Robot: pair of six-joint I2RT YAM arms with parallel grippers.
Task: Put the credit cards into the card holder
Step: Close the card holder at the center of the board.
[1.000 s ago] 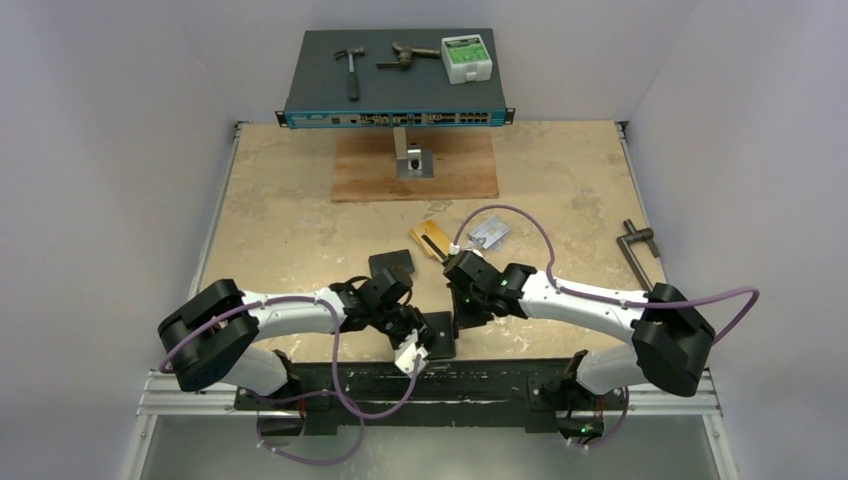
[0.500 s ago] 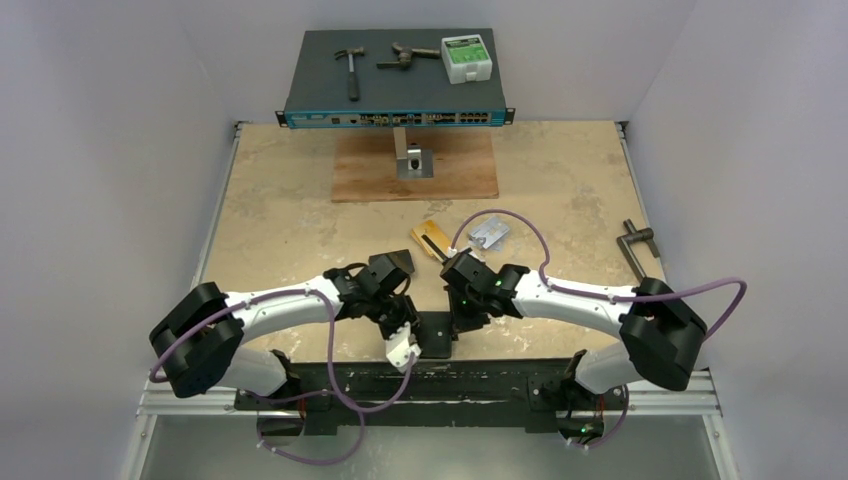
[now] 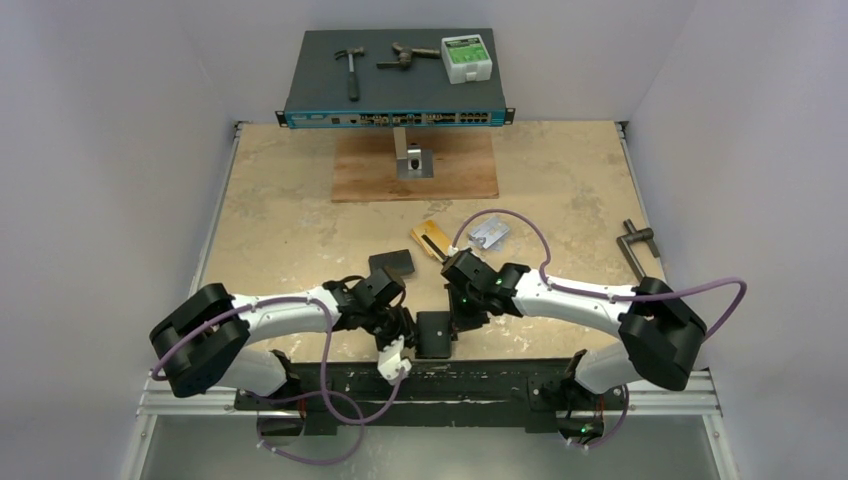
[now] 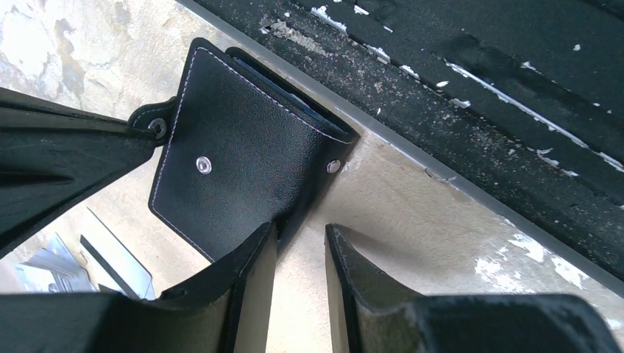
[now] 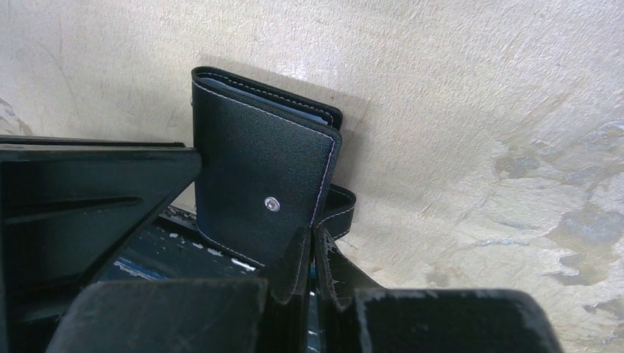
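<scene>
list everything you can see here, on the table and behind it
card holder: one, black, near edge between the grippers
gold card: one, mid-table
grey card: one, right of the gold one
pouch: one, black, left of the cards
board: one, wooden, far middle, grey bracket on it
network switch: one, dark, teal front, far edge
hammer, metal tool, green-white box: one each, on the switch
handle: one, grey metal, right edge
left gripper: open, beside the card holder
right gripper: shut on the card holder's tab
</scene>
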